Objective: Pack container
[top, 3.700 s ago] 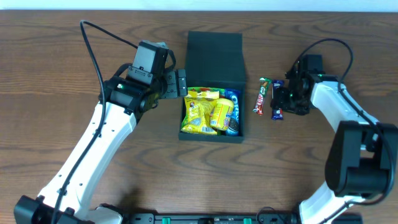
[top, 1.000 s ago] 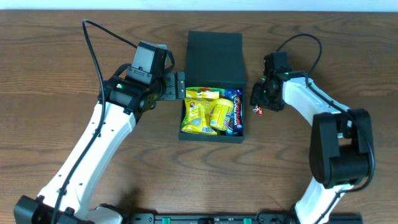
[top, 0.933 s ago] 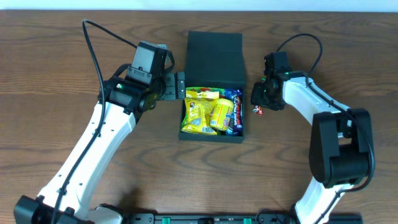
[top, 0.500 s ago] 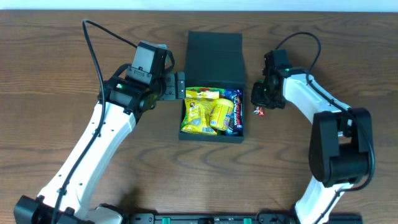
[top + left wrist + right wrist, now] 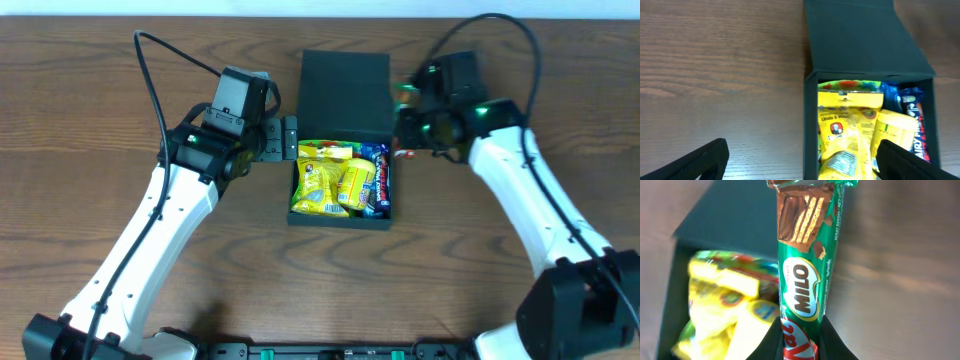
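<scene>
The dark teal container [image 5: 340,222] stands open at the table's middle, its flap lid [image 5: 345,88] lying flat behind it. Yellow snack packets [image 5: 330,180] and a blue packet [image 5: 376,165] fill it. My right gripper [image 5: 410,128] is shut on a green Milo bar [image 5: 807,270] and holds it in the air by the container's right rear corner; the container's lid [image 5: 740,220] shows beneath it. My left gripper [image 5: 802,162] is open and empty, hovering over the container's left wall [image 5: 811,130].
Bare brown wooden table [image 5: 120,80] lies all round the container. A black cable [image 5: 165,70] loops over the left arm. Another loops above the right arm [image 5: 530,190].
The right gripper has closed on the Milo bar, lifted it off the table and swung up toward the container's right rear corner. A blue bar went into the container earlier. The left arm has not moved.
</scene>
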You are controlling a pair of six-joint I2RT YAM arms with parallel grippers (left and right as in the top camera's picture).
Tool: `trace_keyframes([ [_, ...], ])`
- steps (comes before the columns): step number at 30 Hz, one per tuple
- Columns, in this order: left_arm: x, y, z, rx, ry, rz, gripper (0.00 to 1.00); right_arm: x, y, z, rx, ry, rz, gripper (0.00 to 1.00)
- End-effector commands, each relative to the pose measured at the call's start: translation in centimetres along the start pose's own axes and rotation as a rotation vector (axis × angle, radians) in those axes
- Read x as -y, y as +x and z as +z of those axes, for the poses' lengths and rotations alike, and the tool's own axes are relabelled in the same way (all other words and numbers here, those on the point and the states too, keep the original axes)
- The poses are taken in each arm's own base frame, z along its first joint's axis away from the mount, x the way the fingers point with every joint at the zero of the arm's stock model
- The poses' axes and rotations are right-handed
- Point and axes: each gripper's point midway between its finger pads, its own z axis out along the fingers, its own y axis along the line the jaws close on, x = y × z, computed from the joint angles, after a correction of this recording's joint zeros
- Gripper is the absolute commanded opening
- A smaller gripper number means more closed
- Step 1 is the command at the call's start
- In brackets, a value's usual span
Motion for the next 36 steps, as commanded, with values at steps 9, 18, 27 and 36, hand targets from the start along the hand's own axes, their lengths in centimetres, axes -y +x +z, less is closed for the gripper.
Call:
trace_keyframes([
  [9, -6.9, -2.4, -2.0, 0.087, -0.111, -0.125, 0.95, -3.8, -0.6, 2.9, 0.048, -0.100, -0.880, 0.01],
  [18, -10.3, -3.1, -2.9, 0.100, -0.090, -0.208, 0.95, -6.3, -0.1, 6.3, 0.032, -0.034, -1.316, 0.01],
  [27, -10.5, -3.1, -2.9, 0.100, -0.093, -0.212, 0.95, -5.3, -0.5, 6.4, -0.011, 0.079, -1.312, 0.99],
  [36, -10.0, -3.5, -2.0, 0.097, -0.054, -0.193, 0.95, -3.9, -3.7, 2.9, 0.126, 0.132, -0.812, 0.92],
])
